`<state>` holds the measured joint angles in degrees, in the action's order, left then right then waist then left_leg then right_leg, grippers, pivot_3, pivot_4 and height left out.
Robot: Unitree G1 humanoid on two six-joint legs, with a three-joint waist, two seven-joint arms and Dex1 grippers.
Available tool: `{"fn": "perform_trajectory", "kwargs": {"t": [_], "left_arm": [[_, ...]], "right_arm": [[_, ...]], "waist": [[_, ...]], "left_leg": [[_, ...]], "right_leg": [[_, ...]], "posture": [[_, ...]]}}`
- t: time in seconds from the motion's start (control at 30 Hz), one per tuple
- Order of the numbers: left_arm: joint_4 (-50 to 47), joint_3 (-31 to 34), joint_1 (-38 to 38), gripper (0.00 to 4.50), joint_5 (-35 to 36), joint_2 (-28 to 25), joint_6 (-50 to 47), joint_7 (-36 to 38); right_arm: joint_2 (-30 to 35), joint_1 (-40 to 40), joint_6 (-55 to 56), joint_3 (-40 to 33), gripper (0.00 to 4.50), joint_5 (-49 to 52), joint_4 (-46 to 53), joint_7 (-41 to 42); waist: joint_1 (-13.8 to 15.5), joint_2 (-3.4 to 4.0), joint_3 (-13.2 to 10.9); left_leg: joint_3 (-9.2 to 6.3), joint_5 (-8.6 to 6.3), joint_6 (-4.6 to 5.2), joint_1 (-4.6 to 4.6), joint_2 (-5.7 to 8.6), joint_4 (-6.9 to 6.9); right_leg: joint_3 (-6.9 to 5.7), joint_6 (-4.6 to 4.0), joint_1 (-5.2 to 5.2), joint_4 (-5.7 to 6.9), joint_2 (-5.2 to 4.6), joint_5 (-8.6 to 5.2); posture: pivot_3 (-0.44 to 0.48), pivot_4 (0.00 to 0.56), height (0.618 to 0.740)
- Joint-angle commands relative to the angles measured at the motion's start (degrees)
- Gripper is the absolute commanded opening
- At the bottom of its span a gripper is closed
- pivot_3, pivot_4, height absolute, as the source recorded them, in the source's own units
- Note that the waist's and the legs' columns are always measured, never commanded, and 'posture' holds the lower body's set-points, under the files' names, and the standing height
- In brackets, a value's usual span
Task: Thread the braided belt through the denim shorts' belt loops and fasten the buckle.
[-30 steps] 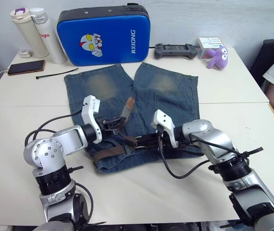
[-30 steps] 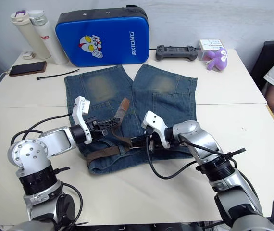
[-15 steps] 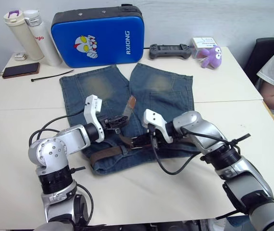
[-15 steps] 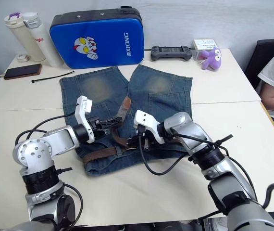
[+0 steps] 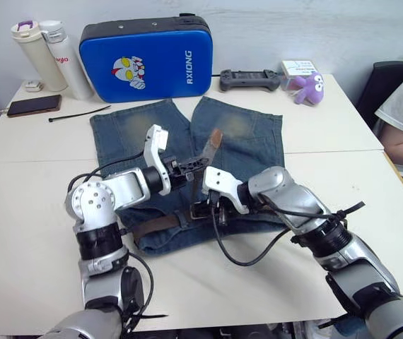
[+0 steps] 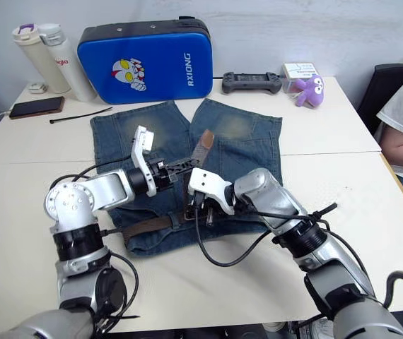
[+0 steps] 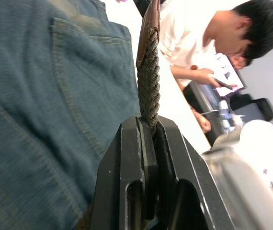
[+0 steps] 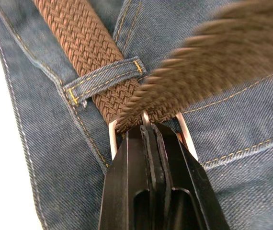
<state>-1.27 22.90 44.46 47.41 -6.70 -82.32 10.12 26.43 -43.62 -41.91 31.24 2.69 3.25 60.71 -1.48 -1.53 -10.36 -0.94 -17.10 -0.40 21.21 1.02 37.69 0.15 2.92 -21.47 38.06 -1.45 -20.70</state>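
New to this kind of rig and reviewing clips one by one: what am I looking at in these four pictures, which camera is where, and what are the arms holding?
This is a humanoid robot with two arms, each ending in a two-fingered black gripper. The two wide pictures come from cameras in its head, looking down over a white table. The two close-ups come from cameras on its wrists.

On the table lie denim shorts with a braided belt along the waistband, passing under a belt loop. The left gripper is shut on the belt's free end and holds it raised. The right gripper is closed at the buckle. Behind lie a blue case, bottles, a phone and a controller.
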Motion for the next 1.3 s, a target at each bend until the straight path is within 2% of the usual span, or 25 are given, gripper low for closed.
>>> {"fn": "perform_trajectory", "kwargs": {"t": [0.03, 0.23, 0.43, 0.6, 0.7, 0.9, 1.03, 1.13, 1.3], "left_arm": [[4.9, -3.54, 7.15, 0.0, -0.64, -1.98, 6.1, 6.14], [18.73, -12.12, 16.0, 0.0, -5.92, -2.57, 14.35, 15.73], [31.53, -17.38, 25.2, 0.0, -10.51, 1.08, 21.74, 24.04], [38.09, -19.33, 27.83, 0.0, -13.55, 3.28, 25.43, 28.11], [41.0, -20.1, 27.41, 0.0, -15.58, 5.0, 27.37, 29.11], [37.46, -18.97, 22.92, 0.0, -15.83, 4.71, 24.18, 28.05], [29.39, -17.13, 16.76, 0.0, -14.08, 3.82, 17.56, 25.14], [25.47, -15.29, 14.0, 0.0, -13.67, 3.2, 14.94, 22.75], [21.71, -14.52, 11.99, 0.0, -13.23, 2.79, 12.96, 21.22]], "right_arm": [[2.66, 4.41, -1.14, 7.99, 0.04, -5.36, -1.12, -0.58], [1.88, 5.2, -3.04, 8.34, 0.04, -7.36, -0.28, -2.53], [2.24, 5.03, -3.27, 10.22, 0.04, -10.27, 0.17, -2.75], [2.01, 5.35, -3.37, 10.4, 0.04, -12.07, 1.35, -2.26], [0.72, 5.79, -4.91, 7.73, 0.04, -11.01, 2.29, -2.72], [1.65, 7.23, -14.63, -2.44, 0.04, -5.04, 10.44, -2.94], [4.13, 8.04, -20.49, -8.69, 0.04, -1.59, 15.71, -3.92], [5.97, 7.79, -22.98, -12.9, 0.04, 0.79, 17.43, -5.09], [5.33, 6.9, -26.16, -18.43, 0.04, 5.0, 18.08, -8.53]], "waist": [[0.07, 0.01, -0.01], [0.34, 0.0, 0.0], [0.59, 0.02, -0.01], [1.27, 0.02, -0.01], [1.4, 0.02, -0.01], [1.66, 0.11, -0.07], [1.66, 0.13, -0.08], [1.65, 0.13, -0.08], [1.58, 0.18, -0.12]], "left_leg": [[0.0, 0.0, 0.0, 0.01, 0.01, 0.0], [-0.03, 0.01, -0.02, 0.0, 0.07, 0.02], [-0.04, 0.02, -0.03, 0.01, 0.09, 0.01], [-0.04, 0.01, -0.02, 0.02, 0.1, 0.0], [-0.04, 0.01, -0.01, 0.02, 0.12, 0.0], [-0.06, 0.0, 0.0, 0.13, 0.12, -0.06], [-0.09, -0.04, 0.1, 0.33, 0.12, -0.11], [-0.08, -0.05, 0.11, 0.36, 0.12, -0.31], [-0.03, -0.02, 0.12, 0.42, 0.12, -0.41]], "right_leg": [[0.0, 0.0, 0.0, 0.0, -0.01, 0.0], [-0.03, 0.01, 0.04, -0.06, -0.06, 0.0], [-0.04, 0.01, 0.04, -0.05, -0.08, 0.01], [-0.03, 0.02, 0.03, -0.07, -0.09, 0.01], [-0.03, 0.03, 0.04, -0.08, -0.12, 0.02], [-0.04, 0.04, -0.05, -0.12, -0.13, 0.02], [-0.05, 0.04, -0.18, -0.29, -0.12, 0.02], [-0.05, 0.05, -0.24, -0.33, -0.11, 0.01], [-0.01, 0.05, -0.36, -0.44, -0.11, 0.01]], "posture": [[0.0, 0.15, 0.74], [0.0, 0.15, 0.74], [0.0, 0.15, 0.74], [0.0, 0.15, 0.74], [0.0, 0.15, 0.74], [0.0, 0.15, 0.74], [0.0, 0.15, 0.74], [0.0, 0.15, 0.74], [0.0, 0.15, 0.74]]}}
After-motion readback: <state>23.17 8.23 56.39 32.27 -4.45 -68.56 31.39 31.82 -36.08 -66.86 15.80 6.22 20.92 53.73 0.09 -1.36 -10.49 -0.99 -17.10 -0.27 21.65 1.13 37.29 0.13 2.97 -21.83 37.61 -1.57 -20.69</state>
